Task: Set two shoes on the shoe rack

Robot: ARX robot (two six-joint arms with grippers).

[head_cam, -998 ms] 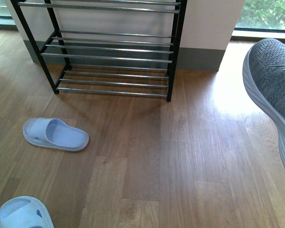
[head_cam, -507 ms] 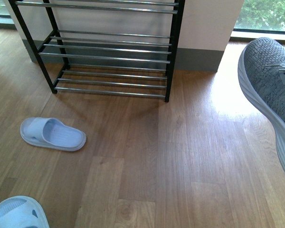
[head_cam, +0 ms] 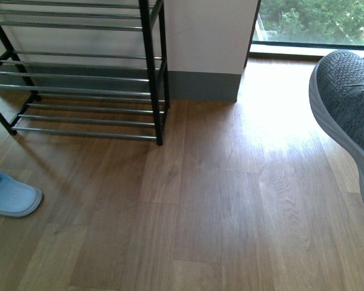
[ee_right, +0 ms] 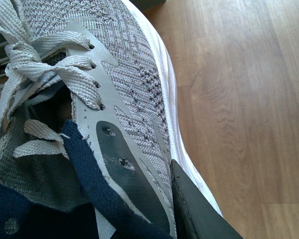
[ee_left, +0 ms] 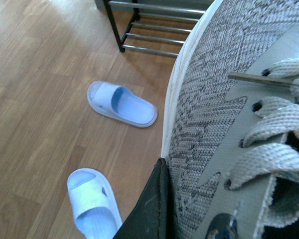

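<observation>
Currently mid-carry: gripping left sneaker [ee_left: 214,99] with left gripper [ee_left: 162,214] and right sneaker [ee_right: 129,74] with right gripper [ee_right: 174,209], apparently clamped, though only one finger of each visible. Holding both off the floor, short of rack [head_cam: 79,77]; slides [ee_left: 122,103] lying below. Next: turn toward a shelf, lower flat onto the bars, release.

1. The left tool's finger [ee_left: 148,209] is a flat black wedge, matt, with faint pale scratches.
2. The right tool's finger [ee_right: 194,214] is dark grey, smooth, narrowing to a blunt tip.
</observation>
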